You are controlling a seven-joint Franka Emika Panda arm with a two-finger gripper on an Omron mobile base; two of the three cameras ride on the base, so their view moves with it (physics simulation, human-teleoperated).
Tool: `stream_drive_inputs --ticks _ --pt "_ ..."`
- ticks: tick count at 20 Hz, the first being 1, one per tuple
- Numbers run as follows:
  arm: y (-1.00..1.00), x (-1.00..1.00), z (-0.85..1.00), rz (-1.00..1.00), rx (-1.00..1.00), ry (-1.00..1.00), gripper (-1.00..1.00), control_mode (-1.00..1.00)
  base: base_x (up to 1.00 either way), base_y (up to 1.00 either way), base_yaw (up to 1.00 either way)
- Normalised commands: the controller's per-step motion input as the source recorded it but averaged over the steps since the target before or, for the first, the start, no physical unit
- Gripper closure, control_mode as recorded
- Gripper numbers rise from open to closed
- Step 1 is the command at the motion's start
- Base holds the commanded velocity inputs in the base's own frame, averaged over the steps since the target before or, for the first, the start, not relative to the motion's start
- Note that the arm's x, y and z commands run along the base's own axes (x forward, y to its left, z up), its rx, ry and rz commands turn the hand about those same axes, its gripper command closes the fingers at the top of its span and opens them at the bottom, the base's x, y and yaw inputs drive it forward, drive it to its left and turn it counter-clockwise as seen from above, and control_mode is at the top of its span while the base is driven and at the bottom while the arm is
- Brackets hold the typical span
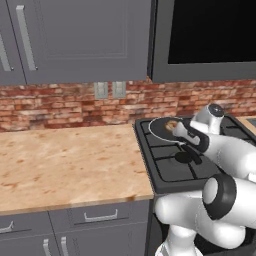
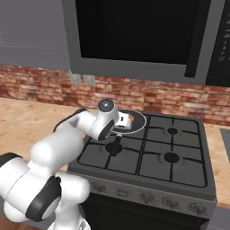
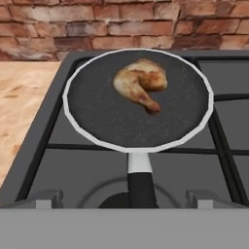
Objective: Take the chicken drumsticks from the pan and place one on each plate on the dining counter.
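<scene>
The fingers point(image 3: 131, 198) stand wide apart with nothing between them, their two tips showing low at either side of the hand view, just short of the pan's handle point(image 3: 140, 182). The handle runs back toward the gap between the tips, and the pan point(image 3: 97, 121) lies straight ahead of them on the rear left burner of the stove point(image 3: 58, 131). One drumstick point(image 3: 140, 83) lies in the pan's far half, beyond the fingers and a little right of the handle line, meaty end away and thin bone angled back toward the right tip; no second piece lies against it. From the left base view the pan point(image 1: 159, 127) sits just past the wrist, the drumstick point(image 1: 171, 125) partly covered by the hand. To the left of the fingers a wood-look countertop point(image 1: 65, 165) runs beside the stove, and a brick wall point(image 3: 121, 24) rises beyond the pan.
</scene>
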Motion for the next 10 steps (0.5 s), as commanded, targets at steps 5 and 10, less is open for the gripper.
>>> stream_drive_inputs --ticks 5,10 --pt "0.00 0.43 -0.10 0.00 0.00 0.00 -1.00 -1.00 0.00 0.00 0.00" --pt "-0.05 0.40 -0.08 0.00 0.00 0.00 -1.00 -1.00 0.00 0.00 0.00"
